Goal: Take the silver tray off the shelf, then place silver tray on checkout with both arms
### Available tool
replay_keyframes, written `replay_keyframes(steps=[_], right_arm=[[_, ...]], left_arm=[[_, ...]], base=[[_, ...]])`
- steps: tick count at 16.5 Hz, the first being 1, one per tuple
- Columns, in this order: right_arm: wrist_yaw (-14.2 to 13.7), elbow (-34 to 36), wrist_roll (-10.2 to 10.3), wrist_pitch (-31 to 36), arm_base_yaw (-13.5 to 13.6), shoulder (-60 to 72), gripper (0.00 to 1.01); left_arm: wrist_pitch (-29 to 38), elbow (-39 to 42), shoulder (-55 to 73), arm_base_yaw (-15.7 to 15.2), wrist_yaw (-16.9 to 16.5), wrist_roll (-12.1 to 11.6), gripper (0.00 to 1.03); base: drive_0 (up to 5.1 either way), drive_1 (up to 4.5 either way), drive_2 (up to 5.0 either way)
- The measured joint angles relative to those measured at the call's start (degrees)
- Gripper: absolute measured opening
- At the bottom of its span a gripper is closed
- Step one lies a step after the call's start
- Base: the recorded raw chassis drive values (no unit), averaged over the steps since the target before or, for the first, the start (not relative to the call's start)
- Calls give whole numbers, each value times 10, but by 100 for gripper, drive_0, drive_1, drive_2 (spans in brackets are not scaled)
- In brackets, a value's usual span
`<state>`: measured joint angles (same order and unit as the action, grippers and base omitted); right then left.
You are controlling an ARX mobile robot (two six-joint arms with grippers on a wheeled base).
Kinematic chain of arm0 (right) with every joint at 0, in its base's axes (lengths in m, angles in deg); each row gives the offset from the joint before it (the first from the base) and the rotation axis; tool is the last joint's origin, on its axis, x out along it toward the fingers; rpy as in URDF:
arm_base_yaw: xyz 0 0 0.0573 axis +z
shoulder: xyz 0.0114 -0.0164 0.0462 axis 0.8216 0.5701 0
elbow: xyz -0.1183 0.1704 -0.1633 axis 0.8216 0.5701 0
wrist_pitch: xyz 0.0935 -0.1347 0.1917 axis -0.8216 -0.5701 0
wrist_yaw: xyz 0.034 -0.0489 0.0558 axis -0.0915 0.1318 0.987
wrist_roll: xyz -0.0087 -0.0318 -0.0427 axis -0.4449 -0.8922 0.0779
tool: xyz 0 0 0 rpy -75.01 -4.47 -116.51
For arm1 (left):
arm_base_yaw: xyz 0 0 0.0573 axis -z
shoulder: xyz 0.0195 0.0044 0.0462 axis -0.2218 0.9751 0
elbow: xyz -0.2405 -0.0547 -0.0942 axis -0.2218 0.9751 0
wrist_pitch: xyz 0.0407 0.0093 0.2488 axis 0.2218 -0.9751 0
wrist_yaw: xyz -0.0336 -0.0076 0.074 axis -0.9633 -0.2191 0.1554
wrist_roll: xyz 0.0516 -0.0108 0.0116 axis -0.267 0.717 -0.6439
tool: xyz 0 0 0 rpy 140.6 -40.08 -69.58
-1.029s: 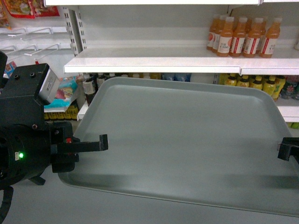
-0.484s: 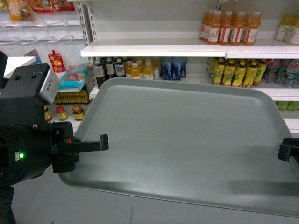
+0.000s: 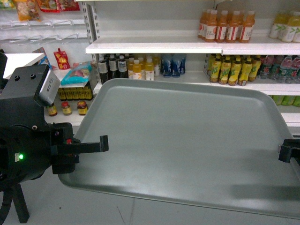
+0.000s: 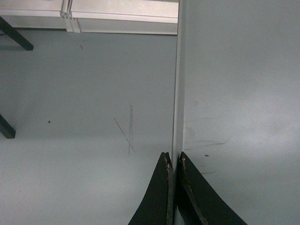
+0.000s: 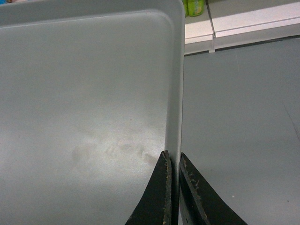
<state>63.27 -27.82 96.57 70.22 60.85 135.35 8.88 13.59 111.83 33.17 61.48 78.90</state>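
The silver tray [image 3: 187,140] hangs level in the air in front of me, off the shelf [image 3: 154,45], which stands further back. My left gripper [image 3: 104,143] is shut on the tray's left rim, and my right gripper [image 3: 282,152] is shut on its right rim. In the left wrist view the gripper [image 4: 173,159] pinches the thin rim, with the tray [image 4: 234,93] to the right of it. In the right wrist view the gripper [image 5: 172,157] clamps the rim, with the tray [image 5: 84,117] to the left. A white flat corner [image 3: 16,58] shows at far left; I cannot tell whether it is the checkout.
Orange juice bottles [image 3: 225,26] stand on the upper shelf board, and drink bottles [image 3: 140,68] fill the board below. Snack packets [image 3: 75,75] and jars sit at the left. Grey floor [image 4: 84,117] lies under the tray. A black stand leg [image 3: 18,208] is at lower left.
The shelves have drawn back and look smaller in the head view, with more boards and bottles showing. The tray and both grippers keep the same place in the view.
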Motion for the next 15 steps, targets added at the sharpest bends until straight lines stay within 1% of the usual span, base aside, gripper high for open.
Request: replay_keyframes(steps=[10,15], right_arm=[[0,2,0,-1,0,-1,3],[0,2,0,0,0,-1,3]], left_arm=[[-2,0,-2,0,0,0,2],[0,0,-2,2,0,2,2]], base=[[1,-430,433],[-466,252,252]])
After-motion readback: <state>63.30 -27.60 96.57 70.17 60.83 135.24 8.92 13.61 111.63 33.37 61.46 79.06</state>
